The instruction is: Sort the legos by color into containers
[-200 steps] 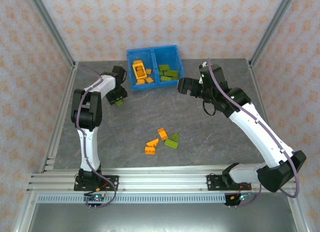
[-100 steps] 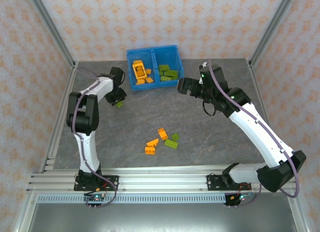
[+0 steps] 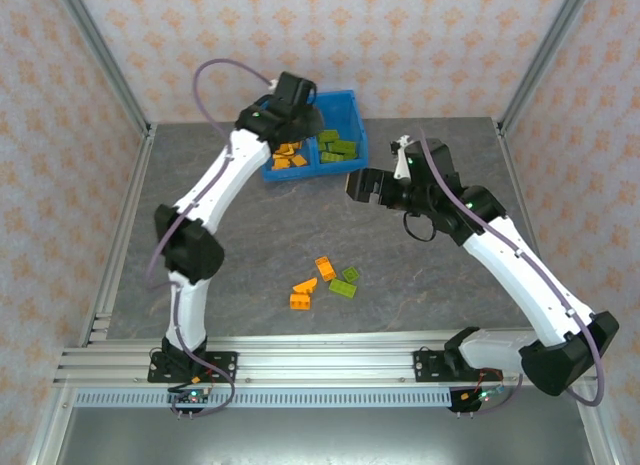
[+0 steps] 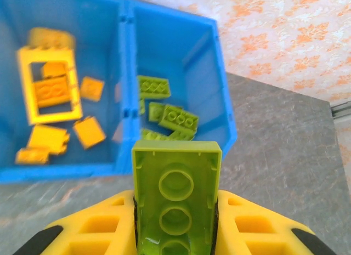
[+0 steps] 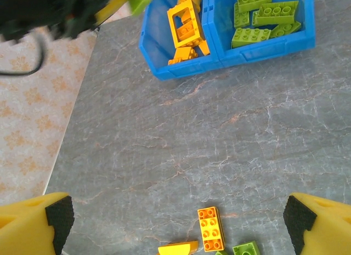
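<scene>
On my left, the wrist camera shows the left claw (image 4: 175, 225) pinching a lime green studded plastic brick (image 4: 175, 183) by its long sides, a row of rings facing the lens. It is held in the air near the bright blue rectangular plastic bin (image 4: 222, 101). That view looks straight into both compartments. The left one holds orange bricks and the orange rectangular frame piece (image 4: 49, 85), and the right one holds lime green bricks (image 4: 178, 118). From the overhead camera I cannot see the pinched brick, because the left arm's wrist covers the bin's left half (image 3: 345, 97). The right wrist camera does catch it, poking out lime from a dark blur at the top left (image 5: 137, 0), beside the bin's left wall. Mid-table lies a loose cluster, well apart from the bin: two orange bricks (image 3: 325, 268), an orange wedge-shaped piece (image 3: 300, 293) and two lime green pieces (image 3: 347, 282) lying close together. On my right, the right claw (image 3: 358, 185) hangs over bare grey table (image 5: 164, 145) between the bin and that cluster. Its own camera shows the yellow fingers (image 5: 33, 225) spread wide with nothing between them.
</scene>
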Motion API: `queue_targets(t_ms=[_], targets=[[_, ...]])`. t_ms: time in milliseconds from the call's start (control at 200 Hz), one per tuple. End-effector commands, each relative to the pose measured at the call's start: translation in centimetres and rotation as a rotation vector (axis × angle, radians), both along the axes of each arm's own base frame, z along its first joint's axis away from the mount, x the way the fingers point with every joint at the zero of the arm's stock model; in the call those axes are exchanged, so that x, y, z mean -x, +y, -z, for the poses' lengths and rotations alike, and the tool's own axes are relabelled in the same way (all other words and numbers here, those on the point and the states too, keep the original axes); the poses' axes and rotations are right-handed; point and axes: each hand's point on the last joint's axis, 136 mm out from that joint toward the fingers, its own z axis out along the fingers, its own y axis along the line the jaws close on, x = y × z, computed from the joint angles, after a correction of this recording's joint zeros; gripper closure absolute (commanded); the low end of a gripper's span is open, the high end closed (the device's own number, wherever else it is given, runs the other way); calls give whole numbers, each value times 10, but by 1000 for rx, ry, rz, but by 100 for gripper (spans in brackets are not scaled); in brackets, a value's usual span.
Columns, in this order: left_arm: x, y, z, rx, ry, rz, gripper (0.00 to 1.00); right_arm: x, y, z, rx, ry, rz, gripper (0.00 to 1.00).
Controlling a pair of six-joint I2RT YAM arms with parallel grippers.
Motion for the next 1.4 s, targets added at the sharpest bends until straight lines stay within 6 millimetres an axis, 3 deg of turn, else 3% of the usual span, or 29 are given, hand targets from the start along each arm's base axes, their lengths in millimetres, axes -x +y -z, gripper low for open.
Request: queue_targets(t_ms=[0,140,275,365,450,546,711,901,961,1096,1116,1271,1396], targets=[[-33,-6,43,-166,-16,12,75,8,-5,-10,-46,-24,16,1],[-71,-23,68,-182,-75,25,75,14,-15,-5,-28,-18,44,1],[-92,-42,79,-133,-124,54,70,17,-20,0,-12,-11,57,1],[-100,-43,83,-117,-142,28,67,17,-20,2,-8,-5,57,1],[-103,-39,83,-115,-155,-10,61,17,-20,3,-10,-1,59,1],[-104,-41,79,-92,-163,-13,46,17,-19,2,-15,-1,55,1],[-92,-41,48,-46,-166,0,37,17,-20,8,-3,6,59,1],[-49,-25,-25,-16,-171,10,36,18,-24,34,72,46,48,1],[-28,-17,-51,-3,-184,19,36,22,-26,47,120,65,30,0],[28,4,-78,-14,-200,74,35,36,-21,81,241,130,-55,0],[40,9,-92,-10,-228,87,34,38,-21,86,258,144,-65,0],[114,31,-86,-89,-241,236,29,54,-11,136,389,281,-149,0],[171,38,-55,-128,-187,398,20,70,4,177,456,354,-230,0]])
